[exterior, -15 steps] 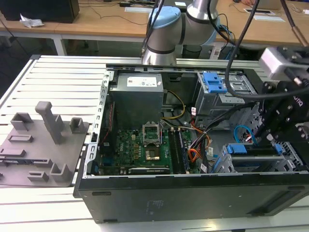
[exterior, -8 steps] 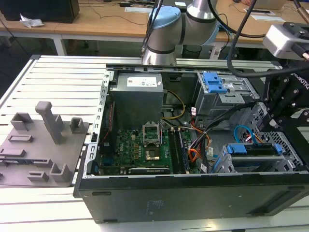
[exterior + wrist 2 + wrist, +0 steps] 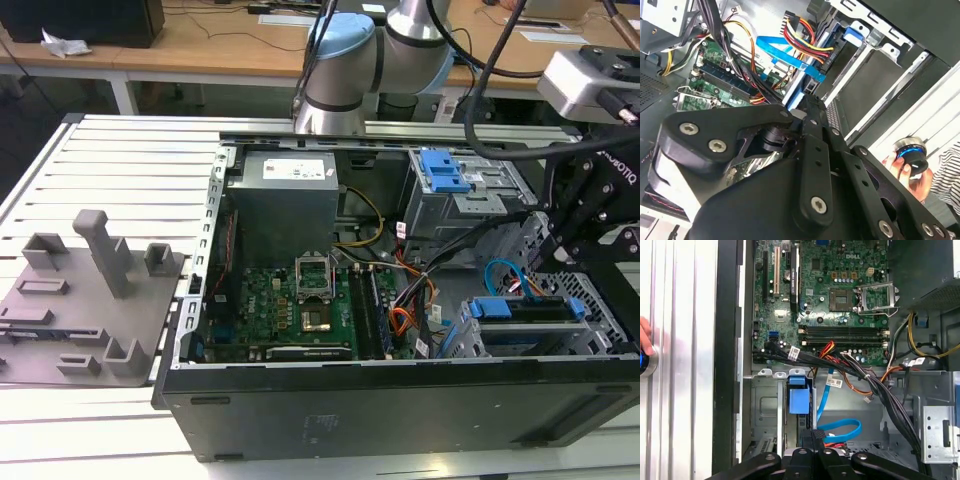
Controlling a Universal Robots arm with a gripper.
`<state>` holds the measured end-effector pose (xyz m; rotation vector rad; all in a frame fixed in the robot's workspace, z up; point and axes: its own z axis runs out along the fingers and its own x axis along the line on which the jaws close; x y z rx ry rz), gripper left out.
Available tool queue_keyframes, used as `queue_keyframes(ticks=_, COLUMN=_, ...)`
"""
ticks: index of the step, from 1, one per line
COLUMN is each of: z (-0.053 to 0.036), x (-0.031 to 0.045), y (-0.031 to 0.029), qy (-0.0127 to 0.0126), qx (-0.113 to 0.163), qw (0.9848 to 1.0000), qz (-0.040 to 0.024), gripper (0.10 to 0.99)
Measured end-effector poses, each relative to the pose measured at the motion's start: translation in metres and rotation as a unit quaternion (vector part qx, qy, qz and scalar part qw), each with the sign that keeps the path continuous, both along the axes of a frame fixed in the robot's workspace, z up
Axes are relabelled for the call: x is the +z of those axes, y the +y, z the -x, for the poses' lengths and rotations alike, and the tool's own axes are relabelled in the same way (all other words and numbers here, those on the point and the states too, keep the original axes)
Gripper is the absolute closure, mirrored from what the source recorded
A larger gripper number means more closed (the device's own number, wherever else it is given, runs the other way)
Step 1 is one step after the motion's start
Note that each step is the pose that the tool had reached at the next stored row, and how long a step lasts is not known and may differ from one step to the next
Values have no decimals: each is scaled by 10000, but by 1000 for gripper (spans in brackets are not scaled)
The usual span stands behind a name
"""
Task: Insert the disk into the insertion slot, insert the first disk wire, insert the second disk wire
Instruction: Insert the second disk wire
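An open black desktop computer case lies on the slatted metal tabletop. The blue-framed silver disk sits in the perforated silver insertion slot. The black end effector, closed and empty, hovers beside the looping light-blue flat cable; crowded wiring could snag it.

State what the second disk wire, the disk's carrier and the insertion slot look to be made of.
Second disk wire: flat light-blue ribbon with a smooth sheen, probably plastic-jacketed. Disk carrier: bright blue, matte, moulded-looking plastic. Insertion slot: dull silver sheet metal with folded edges, likely steel.
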<state>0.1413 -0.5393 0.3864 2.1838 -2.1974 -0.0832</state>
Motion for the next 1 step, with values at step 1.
queue_keyframes(ticks=1, z=0, x=0, y=0, qy=0, qx=0, qw=10000, qz=0, gripper=980)
